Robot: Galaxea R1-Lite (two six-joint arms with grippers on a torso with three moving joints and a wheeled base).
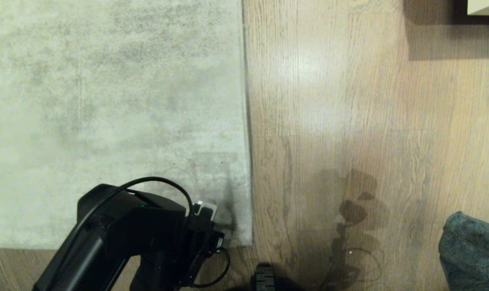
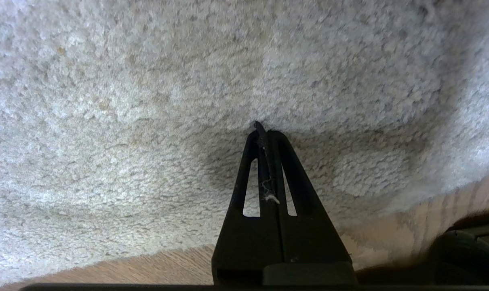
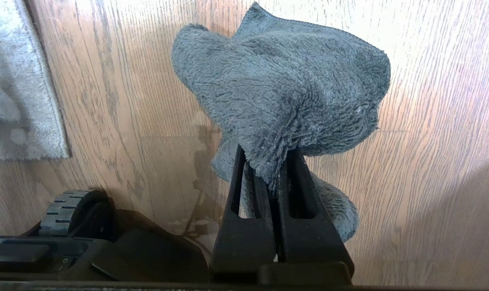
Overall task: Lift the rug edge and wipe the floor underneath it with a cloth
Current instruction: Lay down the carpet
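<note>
In the head view the rug (image 1: 107,101) covers the left part of the scene, lying flat on the floor (image 1: 349,121), with its long bound edge running straight up the middle and its near corner down by the robot's base. The left arm (image 1: 119,238) reaches in from the lower left, and its wrist sits over that near corner; the pincer itself is hidden beneath the wrist here. At the lower right edge a lump of the cloth (image 1: 471,254) shows above the bare planks, well apart from the rug. In the left wrist view the left pincer (image 2: 264,128) is clenched tight, its two black fingers (image 2: 287,169) pressed together with nothing between them but a wisp of lint, and the tips meet the rug's pile (image 2: 147,121) just inside the edge; wood floor (image 2: 430,218) shows beyond that edge. In the right wrist view the right pincer (image 3: 268,161) is clamped on the cloth (image 3: 285,89), which bunches up over the fingertips and droops behind them above the floor (image 3: 430,161). The rug's corner (image 3: 22,101) lies off to one side, apart from the cloth, and a wheel of the base (image 3: 66,210) shows near it.
</note>
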